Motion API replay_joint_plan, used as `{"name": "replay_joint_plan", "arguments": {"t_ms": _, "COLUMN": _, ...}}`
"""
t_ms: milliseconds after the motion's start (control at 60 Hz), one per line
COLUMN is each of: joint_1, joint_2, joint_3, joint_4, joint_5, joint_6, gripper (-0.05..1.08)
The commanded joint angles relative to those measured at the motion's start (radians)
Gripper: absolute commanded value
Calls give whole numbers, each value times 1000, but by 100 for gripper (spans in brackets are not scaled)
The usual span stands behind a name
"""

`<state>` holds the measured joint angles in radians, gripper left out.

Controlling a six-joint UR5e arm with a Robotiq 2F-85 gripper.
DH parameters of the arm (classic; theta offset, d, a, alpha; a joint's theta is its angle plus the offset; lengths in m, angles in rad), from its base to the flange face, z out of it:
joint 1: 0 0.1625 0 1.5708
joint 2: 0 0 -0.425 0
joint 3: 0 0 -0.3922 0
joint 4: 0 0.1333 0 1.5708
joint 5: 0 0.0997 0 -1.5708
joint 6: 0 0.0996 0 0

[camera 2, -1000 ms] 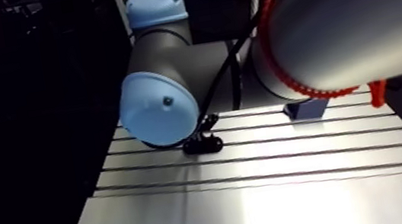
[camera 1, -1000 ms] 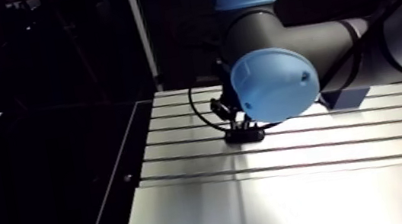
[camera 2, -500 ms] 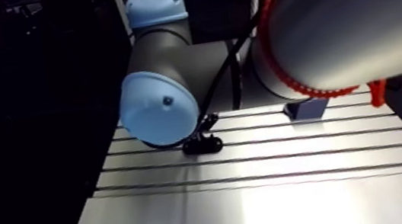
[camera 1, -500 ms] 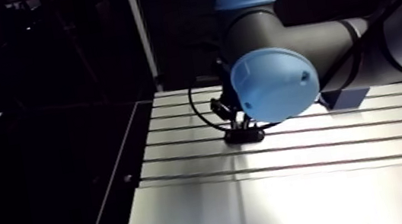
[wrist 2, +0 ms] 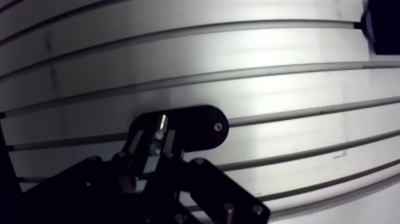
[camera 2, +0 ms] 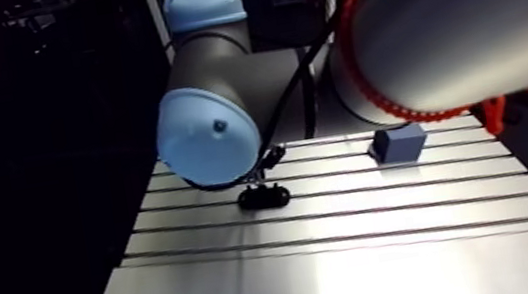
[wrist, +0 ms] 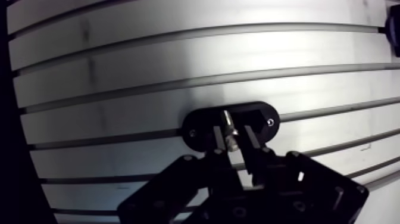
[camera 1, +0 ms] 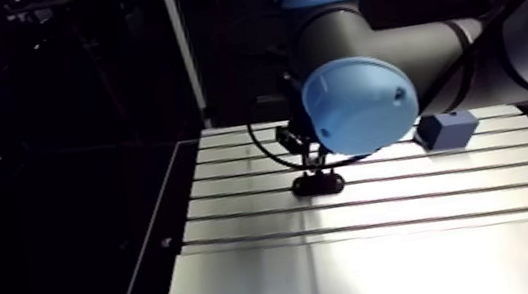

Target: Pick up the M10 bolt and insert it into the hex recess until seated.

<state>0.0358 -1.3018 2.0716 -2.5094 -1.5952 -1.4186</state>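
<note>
My pincer [wrist: 234, 140], matte black w/ two slim fingers [wrist: 250, 136], is pinching the M10 bolt [wrist: 228, 124]: a short, shiny metal shaft held betw the pads, free end poking out ahead of the tips. Just under it, the bolt's end hangs over a flat black oval plate [wrist: 265, 116] w/ smooth rounded ends and a small bright dot near one end. Can't tell if bolt touches it; hex recess hidden. Plate sits on a slot of the brushed aluminium table [wrist: 119, 83], which has long parallel grooves. Farther off, well apart, a boxy blue-grey block [camera 1: 447, 129]
</note>
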Motion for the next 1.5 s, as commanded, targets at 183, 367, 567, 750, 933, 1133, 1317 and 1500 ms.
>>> {"name": "replay_joint_plan", "arguments": {"t_ms": 183, "joint_1": -28, "joint_2": -54, "joint_3": -73, "joint_4": 90, "joint_5": 7, "joint_6": -48, "gripper": 81}}
{"name": "replay_joint_plan", "arguments": {"t_ms": 367, "joint_1": -56, "joint_2": -95, "joint_3": -151, "joint_4": 243, "joint_5": 64, "joint_6": -170, "gripper": 81}}
{"name": "replay_joint_plan", "arguments": {"t_ms": 567, "joint_1": -138, "joint_2": -109, "joint_3": -287, "joint_4": 464, "joint_5": 98, "joint_6": -430, "gripper": 86}}
{"name": "replay_joint_plan", "arguments": {"t_ms": 750, "joint_1": -279, "joint_2": -97, "joint_3": -429, "joint_4": 674, "joint_5": 83, "joint_6": -791, "gripper": 86}}
{"name": "replay_joint_plan", "arguments": {"t_ms": 933, "joint_1": -317, "joint_2": -45, "joint_3": -575, "joint_4": 812, "joint_5": 57, "joint_6": -946, "gripper": 84}}
{"name": "replay_joint_plan", "arguments": {"t_ms": 1133, "joint_1": -322, "joint_2": 8, "joint_3": -651, "joint_4": 888, "joint_5": -2, "joint_6": -954, "gripper": 81}}
{"name": "replay_joint_plan", "arguments": {"t_ms": 1317, "joint_1": -335, "joint_2": 57, "joint_3": -711, "joint_4": 948, "joint_5": -3, "joint_6": -954, "gripper": 81}}
{"name": "replay_joint_plan", "arguments": {"t_ms": 1500, "joint_1": -349, "joint_2": 82, "joint_3": -754, "joint_4": 959, "joint_5": -5, "joint_6": -1001, "gripper": 81}}
